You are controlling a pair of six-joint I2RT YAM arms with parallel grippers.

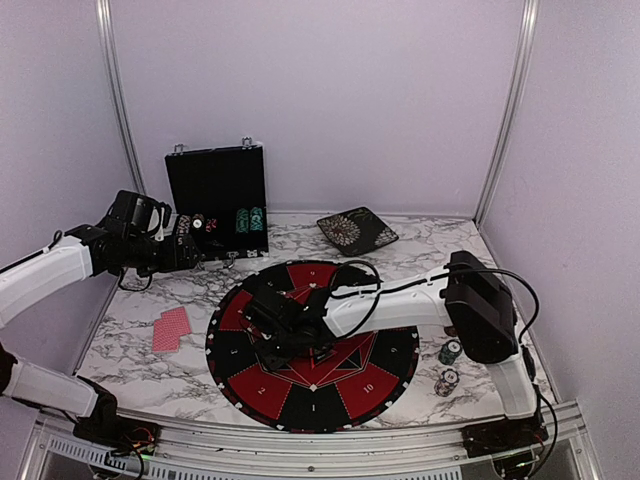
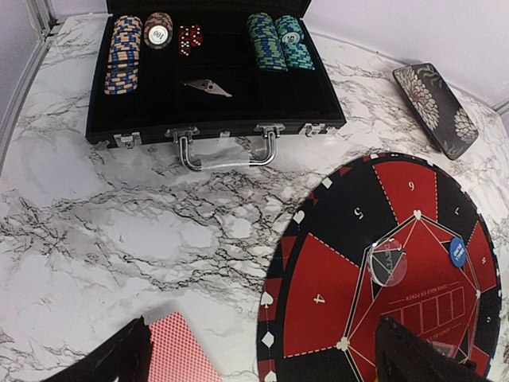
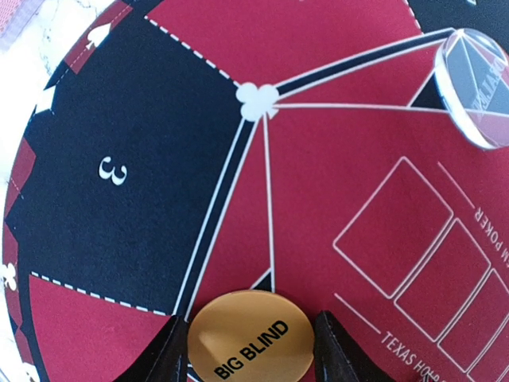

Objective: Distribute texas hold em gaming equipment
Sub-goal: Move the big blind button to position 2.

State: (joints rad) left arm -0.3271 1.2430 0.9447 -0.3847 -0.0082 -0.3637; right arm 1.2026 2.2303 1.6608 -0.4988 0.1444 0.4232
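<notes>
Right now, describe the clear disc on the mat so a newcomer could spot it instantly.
Start at the big round red-and-black mat on the marble table. Near its centre, beside the row of card outlines, lies the clear disc. Unlike the blue disc nearby and the orange BIG BLIND disc, it is see-through.

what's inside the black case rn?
Black case: blue-orange chip stacks on the left, a white-black-topped stack, red dice, green chip stacks on the right, and a small metal piece mid-tray. Whatever lies beneath the stacks is covered.
</notes>
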